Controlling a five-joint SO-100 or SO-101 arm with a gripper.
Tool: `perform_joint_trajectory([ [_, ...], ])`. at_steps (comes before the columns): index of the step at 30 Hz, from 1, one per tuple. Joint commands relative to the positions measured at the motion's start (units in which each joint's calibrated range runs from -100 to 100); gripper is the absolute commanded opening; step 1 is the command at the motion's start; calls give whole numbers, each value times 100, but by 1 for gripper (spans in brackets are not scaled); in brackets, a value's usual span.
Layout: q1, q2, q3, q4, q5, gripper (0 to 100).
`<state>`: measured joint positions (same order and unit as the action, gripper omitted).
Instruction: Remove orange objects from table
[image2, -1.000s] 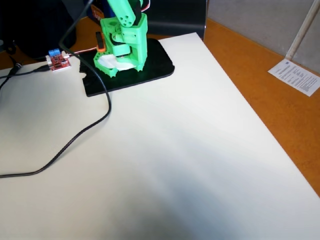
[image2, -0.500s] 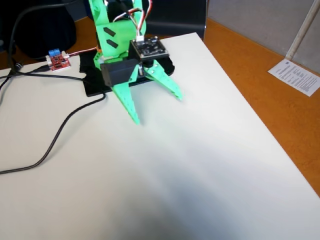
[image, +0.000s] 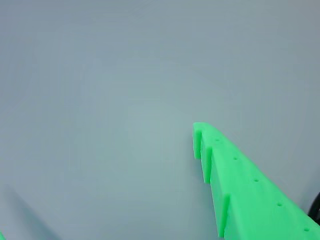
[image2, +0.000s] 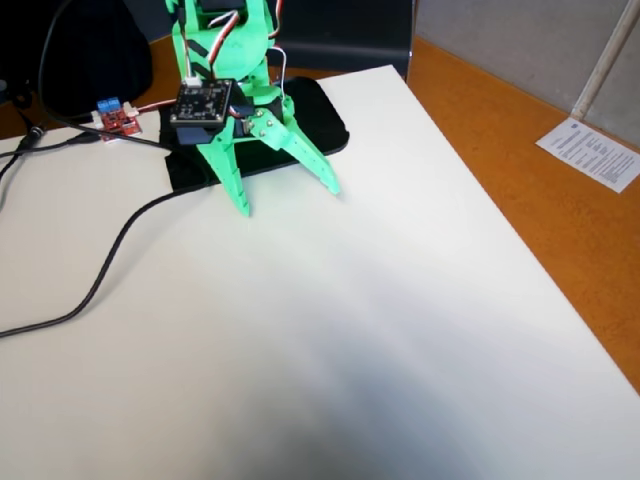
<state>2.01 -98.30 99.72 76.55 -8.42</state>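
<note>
Your claw (image2: 288, 200) hangs spread wide and empty near the base plate (image2: 330, 125), likely parked. No orange clump shows on the table (image2: 350, 350).

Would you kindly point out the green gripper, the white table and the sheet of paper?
green gripper (image2: 288, 200), fixed view, midway between its spread fingertips.
white table (image2: 400, 330), fixed view, bare top.
sheet of paper (image2: 590, 152), fixed view, its printed middle.

One table (image2: 400, 330), one arm (image2: 225, 60), one paper sheet (image2: 590, 152).
</note>
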Motion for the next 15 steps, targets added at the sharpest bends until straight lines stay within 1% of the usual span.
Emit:
perform_joint_trajectory([
  [1, 150, -19, -11, 26, -59, 46],
  [15, -256, -19, -11, 26, -59, 46],
])
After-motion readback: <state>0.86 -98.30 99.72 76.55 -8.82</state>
